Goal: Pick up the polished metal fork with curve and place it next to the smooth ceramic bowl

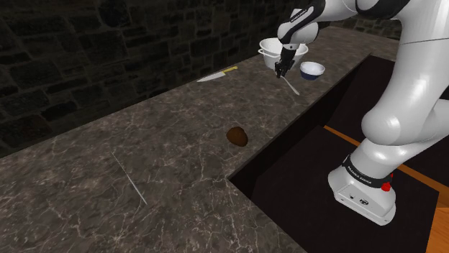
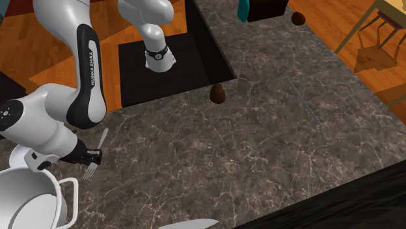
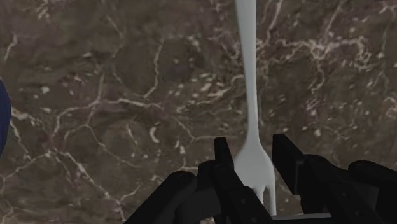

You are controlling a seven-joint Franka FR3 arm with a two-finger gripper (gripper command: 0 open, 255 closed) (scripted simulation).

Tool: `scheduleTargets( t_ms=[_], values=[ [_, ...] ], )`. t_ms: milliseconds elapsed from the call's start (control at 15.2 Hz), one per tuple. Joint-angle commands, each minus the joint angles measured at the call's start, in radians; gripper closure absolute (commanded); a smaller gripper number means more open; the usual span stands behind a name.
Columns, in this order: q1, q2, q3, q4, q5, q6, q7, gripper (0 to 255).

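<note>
Dark veined marble makes up the counter (image 1: 144, 165), and a rough stone wall (image 1: 72, 57) is seen behind it in the upper left of the shoulder view. In the upper right of that view, the fork (image 1: 291, 85) is clamped in the gripper (image 1: 282, 72). Its tined head sits between the two fingers (image 3: 222, 159), which are closed against its edges in the wrist view.

The fork's long axis runs diagonally in the shoulder view, with the tines at the gripper and the handle slanting toward the lower right. In the second exterior view the handle points up and slightly right, and the tines point down-left. The handle extends well beyond the fingertips.

The fork is placed just left of the bowl (image 1: 312, 70) in the shoulder view, below a white pot (image 1: 277, 49) with handles. Whether the handle tip touches the counter cannot be told.

In the wrist view the tine tips are partly hidden by the gripper body, the handle end is cut off by the frame, and a blue sliver of the bowl is clipped at the edge. The pot and a knife (image 1: 216, 75) are cut off along the bottom of the second exterior view. A brown lump (image 1: 237, 135) at mid-counter is hard to identify.
</note>
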Motion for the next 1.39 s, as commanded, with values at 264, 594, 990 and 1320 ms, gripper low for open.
scheduleTargets(
  t_ms=[264, 594, 990, 1320],
  values=[
    [-0.001, 0.037, 0.002, -0.012, 0.003, 0.049, -0.003, 255],
    [-0.001, 0.037, 0.002, -0.012, 0.003, 0.049, -0.003, 255],
    [-0.001, 0.037, 0.002, -0.012, 0.003, 0.049, -0.003, 0],
    [-0.001, -0.041, -0.002, 0.006, -0.003, -0.047, 0.001, 0]
  ],
)
